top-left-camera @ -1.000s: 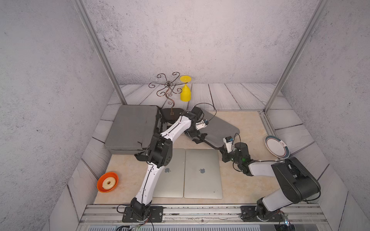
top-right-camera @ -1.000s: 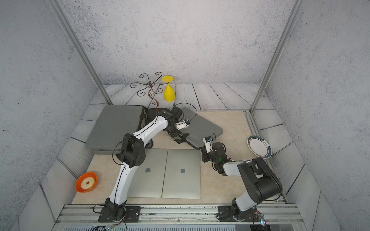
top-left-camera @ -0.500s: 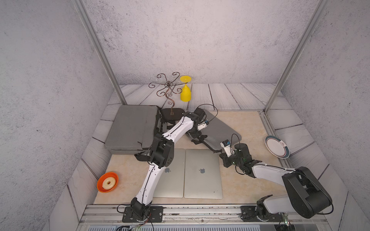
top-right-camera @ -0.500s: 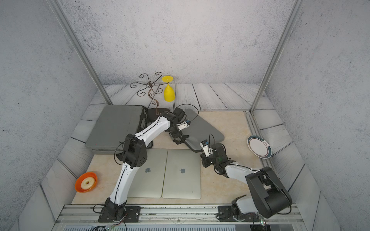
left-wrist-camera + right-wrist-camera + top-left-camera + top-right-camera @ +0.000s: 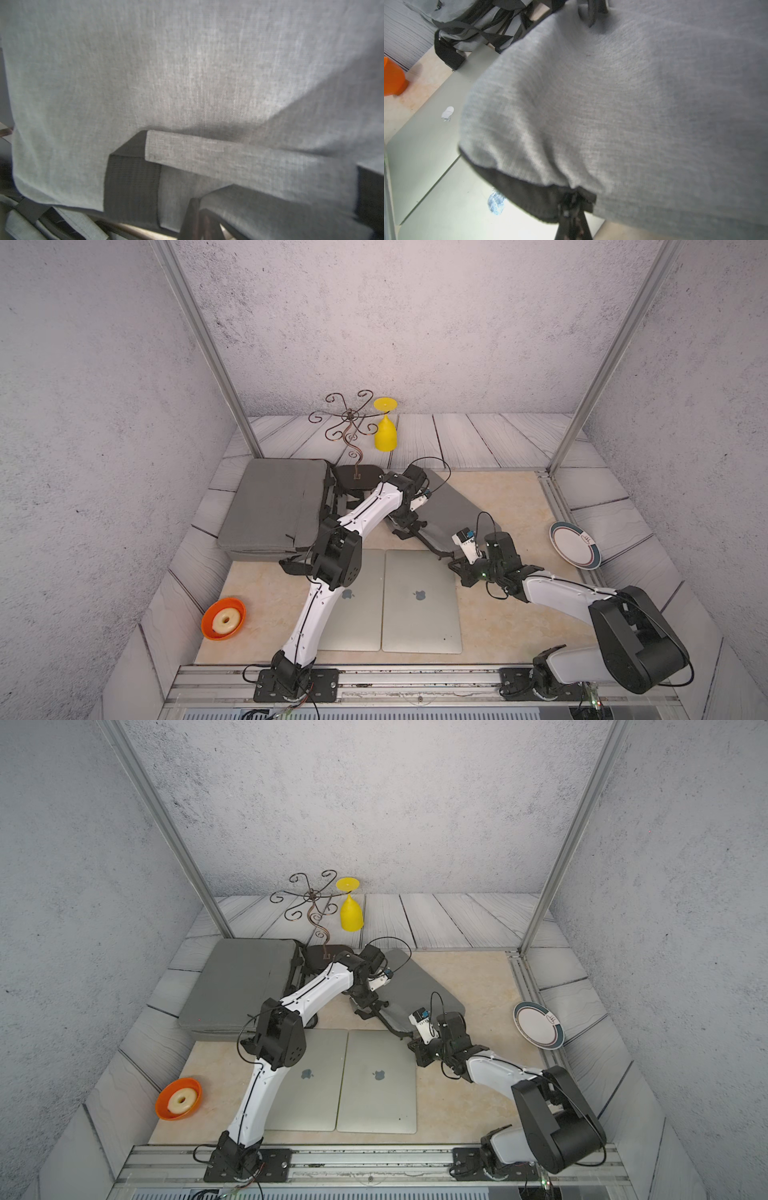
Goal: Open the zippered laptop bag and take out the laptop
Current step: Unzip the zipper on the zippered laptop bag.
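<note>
Orange bowl [image 5: 223, 619] sat far left, near stacked grey bags [image 5: 274, 506]. The left gripper [image 5: 409, 526] was clenched on the near edge of the grey laptop bag [image 5: 451, 506], behind two silver laptops [image 5: 419, 601] lying side by side. The right gripper [image 5: 455, 566] was pinched shut on the zipper pull [image 5: 572, 204] at the bag's near corner. A plate [image 5: 575, 545] lay rightmost.
</note>
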`<move>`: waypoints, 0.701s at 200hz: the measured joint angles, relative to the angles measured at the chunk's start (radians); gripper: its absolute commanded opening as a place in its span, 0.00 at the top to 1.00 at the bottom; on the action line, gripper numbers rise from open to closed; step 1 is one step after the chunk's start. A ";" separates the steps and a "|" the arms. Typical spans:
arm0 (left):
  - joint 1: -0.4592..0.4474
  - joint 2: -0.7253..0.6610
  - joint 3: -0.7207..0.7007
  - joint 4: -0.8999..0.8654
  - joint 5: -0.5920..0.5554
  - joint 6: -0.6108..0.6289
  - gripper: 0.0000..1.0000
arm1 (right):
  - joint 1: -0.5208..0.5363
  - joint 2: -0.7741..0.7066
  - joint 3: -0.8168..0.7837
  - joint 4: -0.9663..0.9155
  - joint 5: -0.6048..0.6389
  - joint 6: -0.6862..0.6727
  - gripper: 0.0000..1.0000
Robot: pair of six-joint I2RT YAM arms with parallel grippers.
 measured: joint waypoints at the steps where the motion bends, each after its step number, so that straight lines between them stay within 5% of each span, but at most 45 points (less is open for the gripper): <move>1: 0.000 0.000 0.000 0.000 0.000 -0.001 1.00 | 0.000 0.000 0.001 -0.002 0.000 0.000 1.00; 95: -0.009 -0.026 -0.079 0.034 0.002 -0.017 1.00 | 0.000 -0.107 0.013 -0.117 0.027 -0.007 0.88; 124: -0.008 -0.047 -0.109 0.064 0.014 -0.012 1.00 | -0.016 -0.157 -0.004 -0.099 0.015 -0.003 0.64; 140: -0.010 -0.056 -0.119 0.071 0.030 -0.010 1.00 | -0.036 -0.198 -0.010 -0.089 -0.013 0.018 0.58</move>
